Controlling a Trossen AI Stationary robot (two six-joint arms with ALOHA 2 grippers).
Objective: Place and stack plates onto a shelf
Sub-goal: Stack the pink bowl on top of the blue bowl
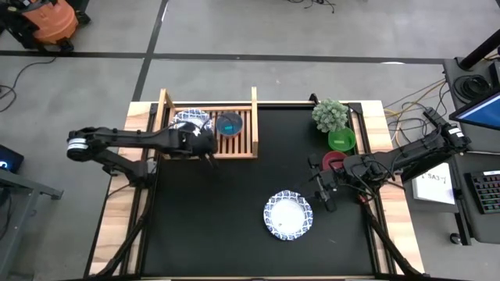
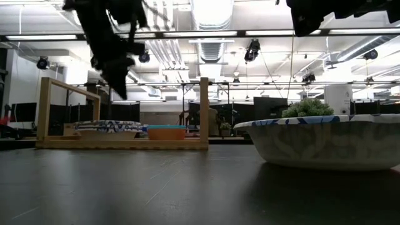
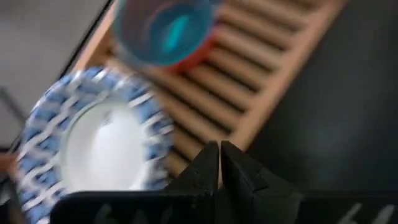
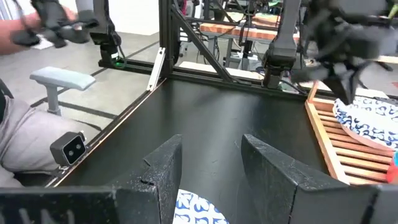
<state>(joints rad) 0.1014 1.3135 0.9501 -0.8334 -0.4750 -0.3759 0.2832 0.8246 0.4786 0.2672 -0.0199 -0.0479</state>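
A blue-rimmed plate [image 1: 191,121] lies flat on the left part of the wooden slatted shelf [image 1: 244,148], beside a teal bowl [image 1: 229,124]. My left gripper [image 1: 211,158] hovers shut and empty over the shelf's near rail, pointing steeply down; its wrist view shows the shut gripper [image 3: 220,163] beside the plate [image 3: 93,143]. A second plate [image 1: 288,216] rests on the black table at near right. My right gripper [image 1: 326,195] stands open and level just to that plate's far right, and the plate's rim [image 4: 199,208] shows below its fingers.
On the table's far right stand a red bowl [image 1: 333,161], a green bowl [image 1: 341,140] and a small potted plant [image 1: 330,115]. The shelf's upright posts [image 2: 204,109] rise at its corners. A seated person [image 4: 18,143] is beyond the table's edge.
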